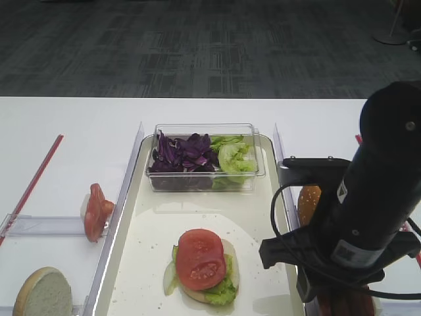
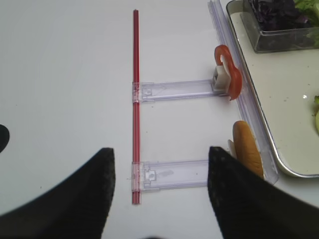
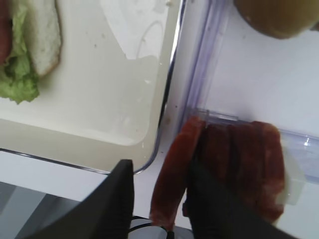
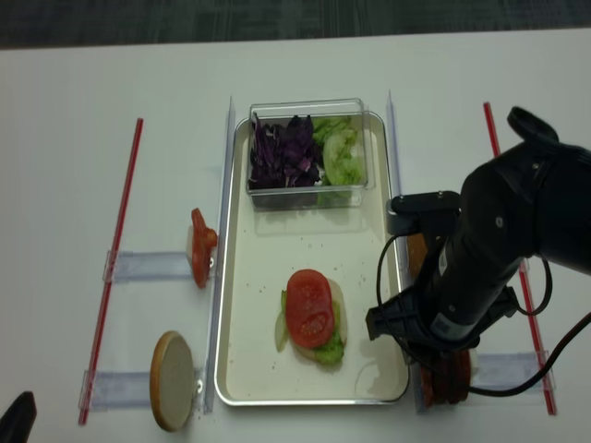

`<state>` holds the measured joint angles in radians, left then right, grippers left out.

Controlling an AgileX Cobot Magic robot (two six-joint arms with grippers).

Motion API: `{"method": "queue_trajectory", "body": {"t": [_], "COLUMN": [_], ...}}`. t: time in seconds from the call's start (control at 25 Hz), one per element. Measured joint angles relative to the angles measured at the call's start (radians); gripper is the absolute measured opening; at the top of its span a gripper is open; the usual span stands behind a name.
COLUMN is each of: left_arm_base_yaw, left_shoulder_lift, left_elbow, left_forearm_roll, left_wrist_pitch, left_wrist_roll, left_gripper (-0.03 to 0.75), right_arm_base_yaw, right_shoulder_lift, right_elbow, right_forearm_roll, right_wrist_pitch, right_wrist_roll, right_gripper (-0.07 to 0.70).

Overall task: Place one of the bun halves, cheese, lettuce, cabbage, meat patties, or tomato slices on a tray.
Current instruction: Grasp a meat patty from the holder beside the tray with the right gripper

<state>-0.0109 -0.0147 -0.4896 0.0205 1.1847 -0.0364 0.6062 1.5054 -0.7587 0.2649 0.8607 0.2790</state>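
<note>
From the high view, the right arm hangs low at the tray's [image 1: 270, 197] right edge, its body hiding the claw, while a tomato slice [image 1: 200, 258] lies on lettuce [image 1: 220, 289] and a bun half [image 1: 227, 253] in the tray's near middle, and the clear box [image 1: 204, 158] at the far end holds purple cabbage [image 1: 184, 153] beside more lettuce. Over to the right wrist view: the right gripper [image 3: 159, 199] has its two dark fingers [image 3: 117, 199] part-way open, straddling the end slice of the meat patties [image 3: 174, 174], which stands on edge just outside the tray's corner, leaning off the rest of the row; whether the pads actually touch it, I cannot tell. Left wrist view now: the left gripper [image 2: 162, 194] shows wide-apart fingers with nothing between them, hovering over white table near a red rod [image 2: 135, 99], a tomato slice and a bun on edge. The overhead view has the patty row [image 4: 450, 378] right of the tray's near right corner, under the right arm.
</note>
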Motion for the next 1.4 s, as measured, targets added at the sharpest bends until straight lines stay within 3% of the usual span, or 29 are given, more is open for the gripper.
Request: {"method": "queue_trajectory", "body": {"t": [0.56, 1.0, 1.4], "left_arm_base_yaw": [0.000, 0.000, 0.000], "left_shoulder_lift": [0.000, 0.000, 0.000], "left_elbow": [0.000, 0.000, 0.000], "left_forearm_roll": [0.000, 0.000, 0.000], "left_wrist_pitch": [0.000, 0.000, 0.000], "left_wrist_roll": [0.000, 0.000, 0.000], "left_gripper": [0.380, 0.380, 0.380], "right_arm_base_yaw": [0.000, 0.000, 0.000], "right_shoulder_lift": [0.019, 0.019, 0.009], "right_elbow": [-0.003, -0.005, -0.007], "right_forearm_roll": [0.004, -0.030, -0.048], "right_wrist_pitch": [0.010, 0.032, 0.044], "right_wrist_roll": [-0.006, -0.008, -0.014], "right_gripper": [0.283, 0.117, 0.108]}}
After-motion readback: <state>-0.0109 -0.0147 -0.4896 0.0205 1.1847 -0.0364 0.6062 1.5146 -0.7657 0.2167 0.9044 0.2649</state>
